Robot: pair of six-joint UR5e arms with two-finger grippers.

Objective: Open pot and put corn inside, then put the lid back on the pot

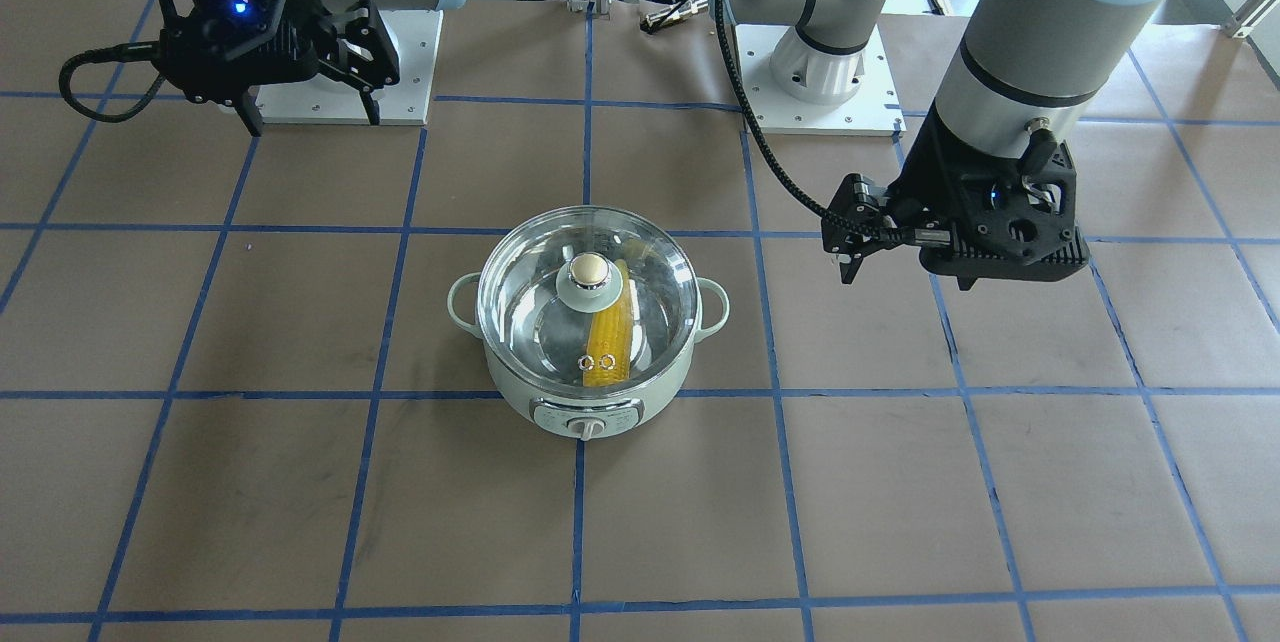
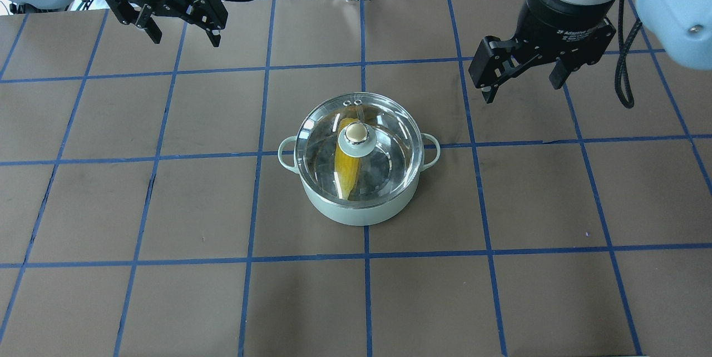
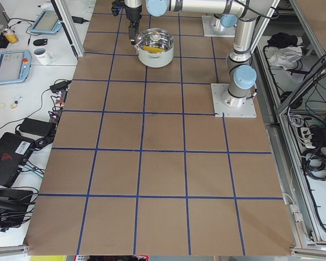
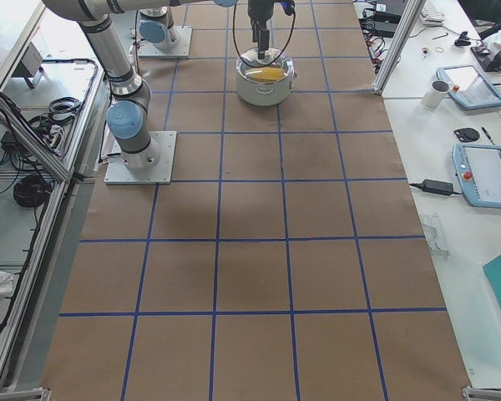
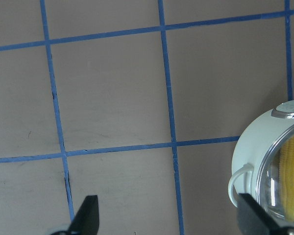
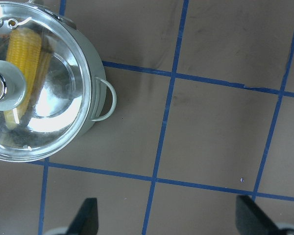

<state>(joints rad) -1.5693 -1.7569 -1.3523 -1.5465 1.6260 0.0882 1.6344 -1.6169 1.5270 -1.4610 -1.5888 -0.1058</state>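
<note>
Brown table (image 2: 167, 301), blue tape grid (image 2: 361, 29), white mug (image 3: 42, 54), tablets (image 3: 11, 66)

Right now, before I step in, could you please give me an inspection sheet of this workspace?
Surface: brown table, blue tape grid, faint scuffs.
Job's things: lid seated on the pot; corn inside, under the glass.
Clutter: nothing seen.
Grippers: left gripper and right gripper both open, empty, apart from the pot.
Cables: black cable along each wrist, off the pot.
Surroundings: side benches with teach pendants and a mug.

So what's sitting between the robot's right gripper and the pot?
Nothing: in the overhead view only bare brown table with blue tape lines separates the right gripper from the pot.
</note>
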